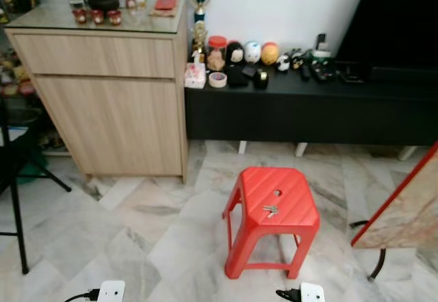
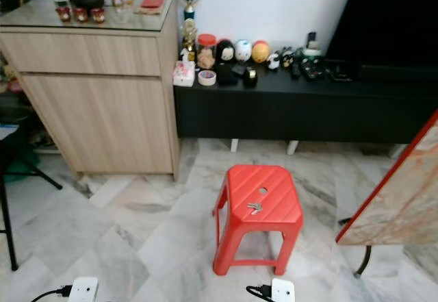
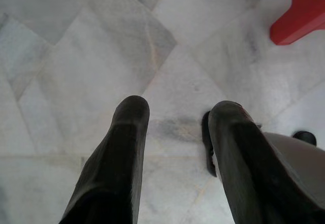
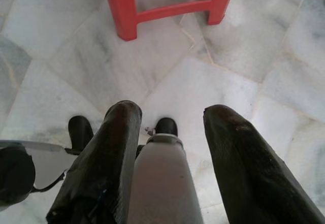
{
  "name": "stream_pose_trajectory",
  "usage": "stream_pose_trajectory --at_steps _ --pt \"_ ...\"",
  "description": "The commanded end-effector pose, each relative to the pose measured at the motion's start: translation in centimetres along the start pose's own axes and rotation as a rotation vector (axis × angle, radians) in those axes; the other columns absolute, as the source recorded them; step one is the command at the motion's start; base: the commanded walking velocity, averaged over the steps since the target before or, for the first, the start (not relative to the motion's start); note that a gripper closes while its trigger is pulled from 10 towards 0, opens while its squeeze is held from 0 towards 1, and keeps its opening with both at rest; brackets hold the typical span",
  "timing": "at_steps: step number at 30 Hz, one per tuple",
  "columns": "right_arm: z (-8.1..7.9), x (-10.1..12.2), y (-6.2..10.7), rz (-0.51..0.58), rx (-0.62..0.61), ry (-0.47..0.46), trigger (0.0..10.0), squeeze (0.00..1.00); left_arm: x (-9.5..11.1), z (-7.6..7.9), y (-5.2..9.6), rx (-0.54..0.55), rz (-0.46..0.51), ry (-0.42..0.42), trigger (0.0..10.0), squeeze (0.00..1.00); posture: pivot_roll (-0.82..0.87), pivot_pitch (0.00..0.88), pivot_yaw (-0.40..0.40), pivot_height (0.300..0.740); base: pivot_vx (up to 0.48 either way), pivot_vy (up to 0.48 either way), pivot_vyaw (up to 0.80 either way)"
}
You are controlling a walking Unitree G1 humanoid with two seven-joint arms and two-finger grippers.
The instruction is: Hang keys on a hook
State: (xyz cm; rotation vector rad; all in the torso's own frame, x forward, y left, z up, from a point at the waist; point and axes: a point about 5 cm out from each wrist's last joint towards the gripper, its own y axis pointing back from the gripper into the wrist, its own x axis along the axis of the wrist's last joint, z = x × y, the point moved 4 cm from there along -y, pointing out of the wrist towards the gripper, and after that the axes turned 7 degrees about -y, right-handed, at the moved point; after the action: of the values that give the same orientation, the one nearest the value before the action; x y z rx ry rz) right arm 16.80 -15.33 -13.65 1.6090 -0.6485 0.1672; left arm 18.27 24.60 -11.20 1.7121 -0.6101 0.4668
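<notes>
A small bunch of silver keys (image 1: 270, 211) lies flat on top of a red plastic stool (image 1: 294, 199), just in front of the hole in its seat. The stool stands on the marble floor straight ahead of me, slightly to the right. My left gripper (image 3: 175, 127) hangs low over the floor tiles, open and holding nothing, with a red stool leg (image 3: 299, 16) off to one side. My right gripper (image 4: 172, 115) also hangs open and empty above the floor, and the stool's legs (image 4: 124, 10) are just beyond its fingertips.
A tall wooden cabinet (image 1: 102, 90) stands at the back left. Beside it is a low black console (image 1: 308, 114) with several figurines and a dark screen (image 1: 404, 21). Black stand legs (image 1: 17, 199) are at the left. A red-edged marble-patterned board (image 1: 404, 206) leans in at the right.
</notes>
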Motion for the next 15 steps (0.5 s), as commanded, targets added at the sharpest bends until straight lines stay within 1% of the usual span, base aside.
stream_pose_trajectory --at_steps 1,11,15 --pt "0.19 0.73 -0.06 0.021 -0.005 -0.006 10.0 0.00 -0.19 0.45 0.03 -0.010 -0.005 0.017 10.0 0.00 0.10 0.000 -0.077 0.740 0.000 0.000 0.00" --pt "0.04 0.89 -0.09 0.027 -0.001 -0.010 10.0 0.00 -0.33 0.45 0.05 -0.012 -0.010 0.024 10.0 0.00 0.10 0.000 -0.072 0.740 0.000 0.000 0.00" --pt "0.98 0.60 0.06 0.025 -0.009 -0.021 10.0 0.00 -0.38 0.45 0.06 -0.012 -0.012 0.023 10.0 0.00 0.10 0.000 -0.070 0.740 0.000 0.000 0.00"
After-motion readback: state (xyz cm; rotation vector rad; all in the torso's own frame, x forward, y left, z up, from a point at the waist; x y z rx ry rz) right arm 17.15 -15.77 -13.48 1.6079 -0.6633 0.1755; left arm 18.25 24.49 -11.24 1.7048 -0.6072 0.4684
